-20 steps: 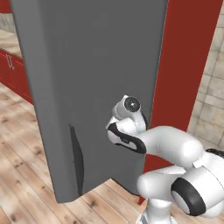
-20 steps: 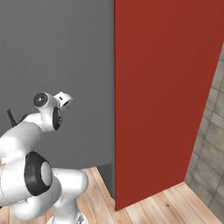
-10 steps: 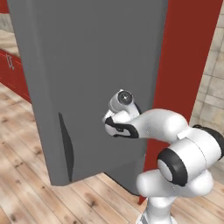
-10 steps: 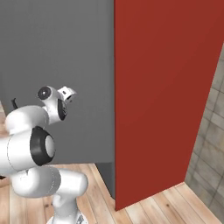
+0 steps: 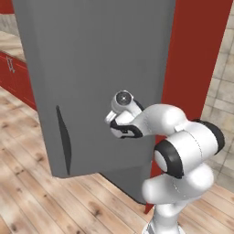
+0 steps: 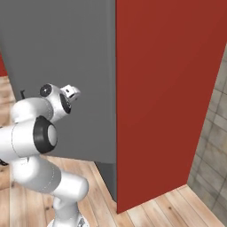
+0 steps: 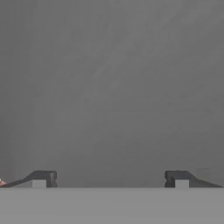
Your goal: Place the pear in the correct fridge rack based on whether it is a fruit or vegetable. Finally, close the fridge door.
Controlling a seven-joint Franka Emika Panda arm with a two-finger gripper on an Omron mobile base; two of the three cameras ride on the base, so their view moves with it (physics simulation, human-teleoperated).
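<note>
The fridge door [image 5: 96, 68] fronts the red cabinet [image 6: 168, 97], outer face showing; gripper [image 7: 109, 179] fingers apart, facing it.

The fridge door [image 5: 96, 68] is a plain flat grey with no pattern, darker along its near edge, and carries a narrow, near-black handle slot [image 5: 64, 139] low on its left side. To its right stands a tall cabinet panel [image 6: 168, 88] in solid deep red. Far left, lower cabinet doors [image 5: 13, 75] are the same red. The floor [image 5: 32, 192] is light brown wood, laid in planks with darker grain streaks. The wall [image 6: 215, 146] on the right is tiled in mottled beige-grey squares with pale joints. The fingers [image 7: 43, 178] are dark charcoal against the grey door.
</note>
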